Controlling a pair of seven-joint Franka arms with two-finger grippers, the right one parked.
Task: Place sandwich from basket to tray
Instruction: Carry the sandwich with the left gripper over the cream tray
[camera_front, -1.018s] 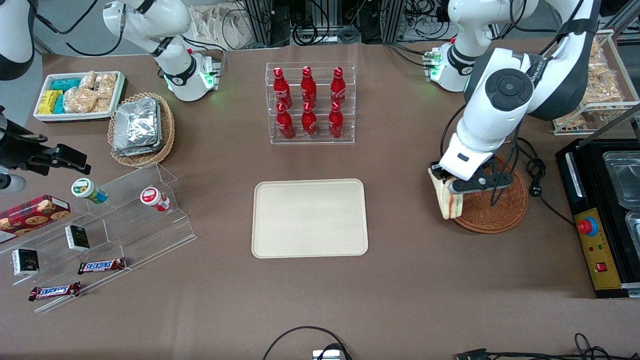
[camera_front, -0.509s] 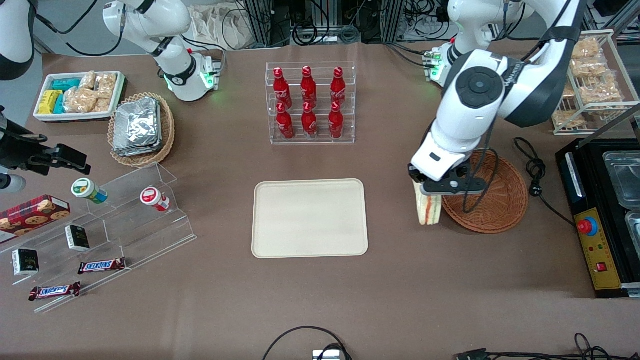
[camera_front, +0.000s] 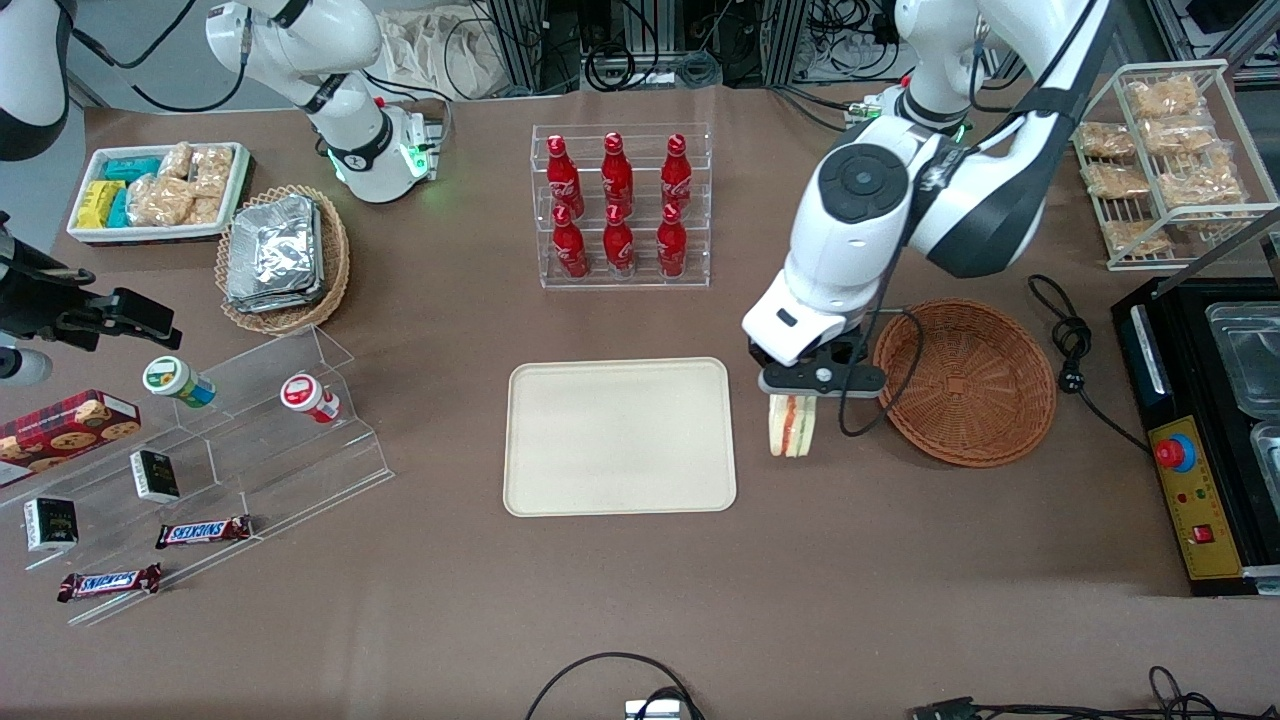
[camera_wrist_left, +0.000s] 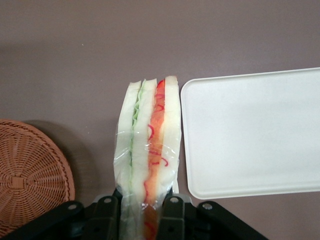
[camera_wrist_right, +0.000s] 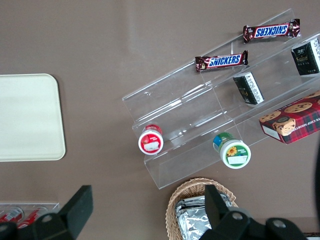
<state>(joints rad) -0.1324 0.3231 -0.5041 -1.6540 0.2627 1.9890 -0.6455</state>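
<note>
Wicker basket (camera_front: 965, 381) sits without its sandwich (camera_front: 790, 426); I've got my end effector (camera_front: 800, 392) clamped on it, above the table between basket and tray (camera_front: 619, 437).

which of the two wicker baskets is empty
The round orange-brown basket beside the gripper holding the sandwich; the oval basket holds foil containers.

Glossy clear film, crinkled, wrapped round the sandwich (camera_wrist_left: 147, 150), soft pale bread under it, pinched by the matt black plastic gripper (camera_front: 797, 392) above matt brown table (camera_front: 640, 600) between tray and basket. Smooth matt cream tray (camera_front: 620, 437), plastic-looking. Rough woven wicker, orange-brown, on the basket (camera_front: 965, 382).
</note>
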